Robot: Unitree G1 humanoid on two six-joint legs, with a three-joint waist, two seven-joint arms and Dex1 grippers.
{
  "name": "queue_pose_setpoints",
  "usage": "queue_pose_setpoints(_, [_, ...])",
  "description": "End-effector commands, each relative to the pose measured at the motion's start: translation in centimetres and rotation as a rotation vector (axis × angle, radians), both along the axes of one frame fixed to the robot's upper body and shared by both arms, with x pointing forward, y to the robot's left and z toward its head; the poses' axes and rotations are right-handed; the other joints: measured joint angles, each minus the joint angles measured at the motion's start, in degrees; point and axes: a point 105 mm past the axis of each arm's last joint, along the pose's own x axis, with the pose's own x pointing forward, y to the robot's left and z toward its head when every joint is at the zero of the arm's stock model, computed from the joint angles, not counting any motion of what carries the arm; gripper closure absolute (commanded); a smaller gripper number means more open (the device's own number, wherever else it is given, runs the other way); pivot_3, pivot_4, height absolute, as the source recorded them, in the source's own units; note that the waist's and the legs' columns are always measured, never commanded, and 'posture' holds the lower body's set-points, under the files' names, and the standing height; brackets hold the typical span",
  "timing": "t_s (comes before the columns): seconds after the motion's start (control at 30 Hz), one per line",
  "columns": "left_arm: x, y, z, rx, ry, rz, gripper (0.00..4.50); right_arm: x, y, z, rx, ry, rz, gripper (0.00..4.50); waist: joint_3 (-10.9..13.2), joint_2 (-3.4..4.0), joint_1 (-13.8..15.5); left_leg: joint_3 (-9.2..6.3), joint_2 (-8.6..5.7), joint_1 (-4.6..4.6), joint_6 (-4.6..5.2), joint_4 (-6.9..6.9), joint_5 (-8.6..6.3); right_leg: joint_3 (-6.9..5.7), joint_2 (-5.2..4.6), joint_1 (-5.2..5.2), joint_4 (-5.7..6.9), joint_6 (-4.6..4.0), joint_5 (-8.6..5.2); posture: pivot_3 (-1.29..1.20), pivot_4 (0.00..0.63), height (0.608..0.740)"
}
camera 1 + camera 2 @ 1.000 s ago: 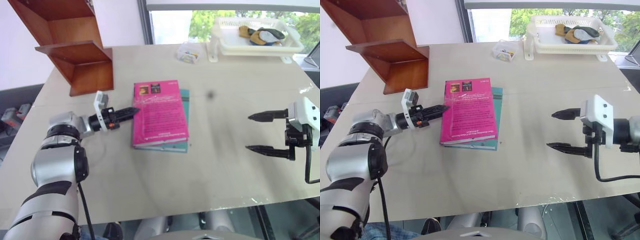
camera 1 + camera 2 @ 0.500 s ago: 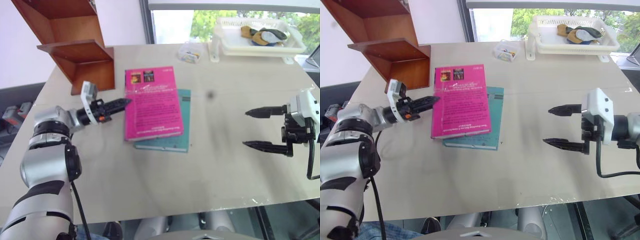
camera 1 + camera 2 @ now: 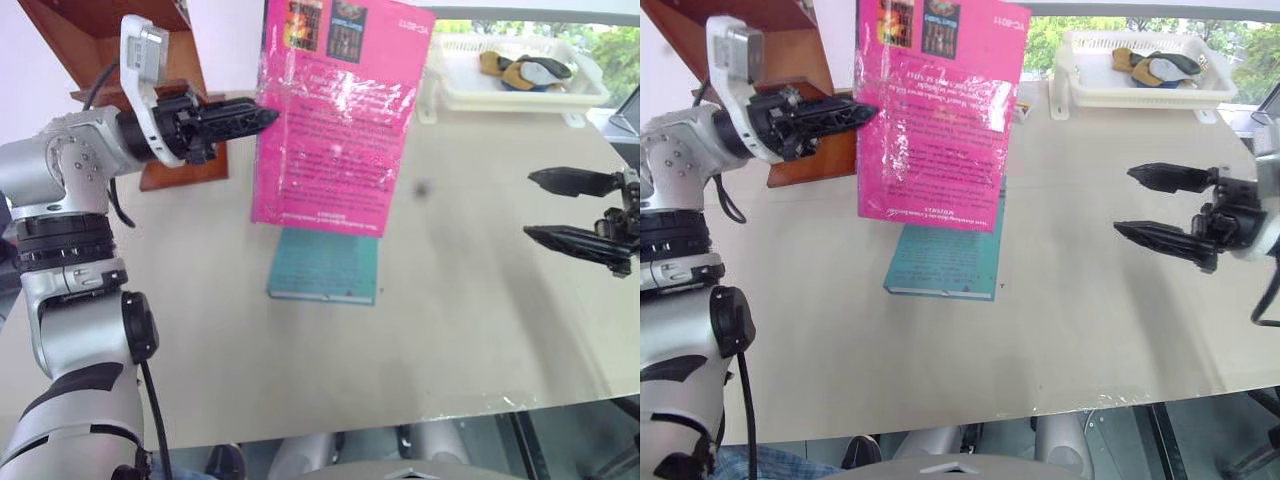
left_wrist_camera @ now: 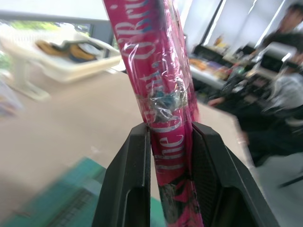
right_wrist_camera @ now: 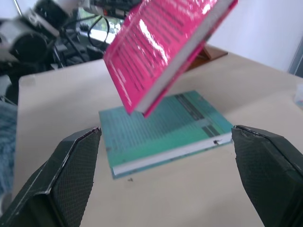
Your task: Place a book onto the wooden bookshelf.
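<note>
Clamped on the spine edge of the pink book point(image 3: 338, 110), the left gripper point(image 3: 262, 117) holds it up in the air above the table point(image 3: 450, 330), its two black fingers point(image 4: 128, 184) pressed against either side of the plastic-wrapped cover. The book hangs nearly upright with its printed cover facing the camera, two small dark picture squares near its upper edge and lines of fine text below. It is clear of the tabletop and hangs above the far end of a thinner teal book point(image 3: 327, 265), which lies flat on the table. In the right wrist view the pink book tilts over the teal one with a gap between them. The wooden bookshelf point(image 3: 130, 60) stands at the far left corner of the table, just behind the left gripper, and the pink book is beside it, not on any of its shelves. The right gripper point(image 3: 560, 208) hovers over the right side of the table, well apart from both books, with its fingers spread and nothing between them. A white basket point(image 3: 520, 85) with a few items in it sits at the far right of the table.
</note>
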Motion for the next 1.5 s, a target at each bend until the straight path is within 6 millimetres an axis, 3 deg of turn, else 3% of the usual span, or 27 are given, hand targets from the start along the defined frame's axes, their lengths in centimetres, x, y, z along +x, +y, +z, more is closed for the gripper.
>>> queue_pose_setpoints(0.03, [-0.7,-1.0,3.4,0.073,-0.264,0.104,3.76,-1.3,-1.1,2.3,0.079,-0.052,0.038,0.00,0.0,0.00,0.0,-0.01,0.00,0.00,0.00,0.01,0.00,0.01,0.00,0.01,0.00,0.00,0.00,0.00,0.150,0.740])
queue_pose_setpoints(0.17, [-0.7,-1.4,5.4,0.183,-0.513,0.209,3.76,-2.0,-2.0,3.3,0.174,-0.045,0.078,0.00,0.0,0.00,0.0,0.01,0.00,0.02,0.00,-0.02,0.00,0.03,0.01,0.00,0.00,0.00,0.00,0.00,0.150,0.740])
queue_pose_setpoints(0.3, [-0.4,-0.9,6.1,0.449,-0.788,0.301,3.76,-1.9,-3.0,4.3,0.270,-0.060,0.098,0.00,0.0,0.00,-0.2,0.10,0.01,0.04,0.00,-0.05,0.00,0.04,0.01,-0.01,-0.02,0.00,0.00,0.00,0.150,0.740])
queue_pose_setpoints(0.43, [-0.1,0.3,7.0,0.669,-0.977,0.377,3.76,-1.1,-3.4,3.9,0.287,-0.048,0.097,0.00,0.0,0.01,-0.1,0.15,0.03,0.09,0.00,-0.11,0.00,0.10,0.04,0.00,-0.03,0.00,0.00,0.00,0.150,0.740])
queue_pose_setpoints(0.57, [-0.9,0.1,9.3,0.642,-1.090,0.414,3.76,-0.4,-3.4,3.7,0.296,-0.043,0.112,0.00,0.0,0.01,0.1,0.13,0.01,0.01,0.01,-0.06,0.00,0.05,0.03,-0.01,-0.04,0.01,0.00,0.00,0.150,0.740])
queue_pose_setpoints(0.67, [-1.3,0.1,9.5,0.716,-1.149,0.411,3.76,0.1,-3.5,3.8,0.299,-0.046,0.119,0.00,0.0,0.01,0.1,0.11,0.00,0.01,0.02,-0.06,-0.01,0.01,0.02,-0.02,-0.03,0.02,0.01,0.00,0.150,0.740])
queue_pose_setpoints(0.9, [-0.6,3.5,9.1,0.998,-1.181,0.537,3.76,1.3,-4.1,4.5,0.312,-0.053,0.135,0.00,0.0,0.04,-0.4,0.21,0.03,0.04,0.02,-0.11,-0.01,0.10,0.13,-0.09,0.00,0.01,0.01,0.00,0.150,0.740])
queue_pose_setpoints(1.03, [-0.6,5.2,9.7,1.059,-1.176,0.614,3.76,1.7,-4.1,4.5,0.311,-0.047,0.147,0.00,0.0,0.03,-0.1,0.20,0.03,0.03,0.02,-0.10,-0.01,0.07,0.20,-0.09,0.01,0.01,0.00,0.00,0.150,0.740])
queue_pose_setpoints(1.17, [-0.2,6.8,9.0,1.119,-1.082,0.661,3.76,1.8,-4.1,4.3,0.308,-0.044,0.151,0.00,0.0,0.03,0.0,0.12,-0.02,-0.02,0.04,-0.08,-0.02,-0.03,0.22,-0.09,0.02,0.02,0.01,0.00,0.150,0.740])
queue_pose_setpoints(1.3, [0.4,10.9,8.6,1.290,-1.003,0.774,3.76,1.8,-4.0,4.2,0.309,-0.044,0.155,0.00,0.0,0.05,-0.3,0.11,-0.02,0.00,0.04,-0.11,-0.02,-0.03,0.24,-0.10,0.04,0.01,0.00,0.00,0.150,0.740])
queue_pose_setpoints(1.5, [1.8,14.6,8.0,1.471,-0.993,0.829,3.76,2.3,-4.1,4.1,0.315,-0.065,0.116,0.00,0.0,0.04,-0.1,0.14,-0.02,-0.01,0.04,-0.05,-0.02,-0.03,0.27,-0.08,0.04,0.02,0.01,0.00,0.150,0.740])
